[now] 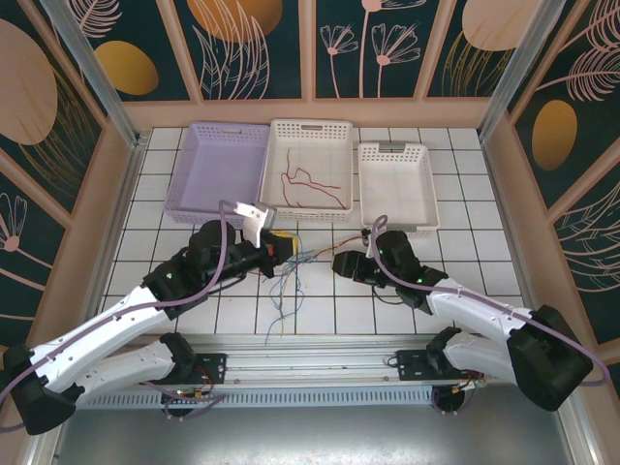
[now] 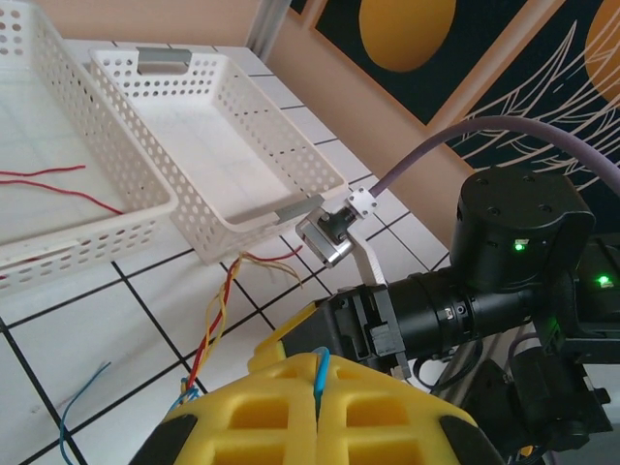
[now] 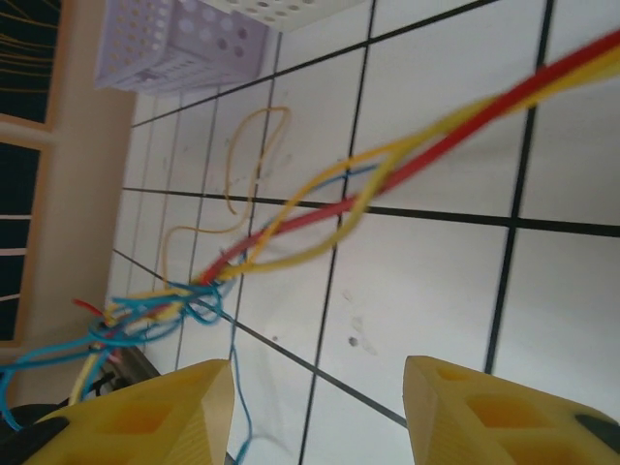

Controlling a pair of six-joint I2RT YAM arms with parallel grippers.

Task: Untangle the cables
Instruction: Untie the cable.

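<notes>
Where the left gripper (image 2: pixel 320 387) shows its yellow pads (image 2: pixel 262 412) pressed flat together, we see a blue strand pinched in the seam, so it is clamped on the cables (image 2: pixel 219 315). Right gripper (image 3: pixel 320 412): fingers (image 3: pixel 484 412) apart, a fair gap, bare tile between them, gripping nothing. The cables hang above the white tiled table (image 1: pixel 387 300) between the two grippers, red, yellow, blue and orange strands twisted together, with a blue-heavy knot (image 3: pixel 145 320) bunched toward the left gripper's end and loose ends trailing toward the arm bases. In the way: the right arm's black wrist (image 2: pixel 513 252) sits just beside the left pads. Behind, three baskets in a row: purple basket (image 3: pixel 184 39), middle white basket (image 2: pixel 97 237) with red wires (image 2: pixel 58 184) in it, right white basket (image 2: pixel 247 221).
</notes>
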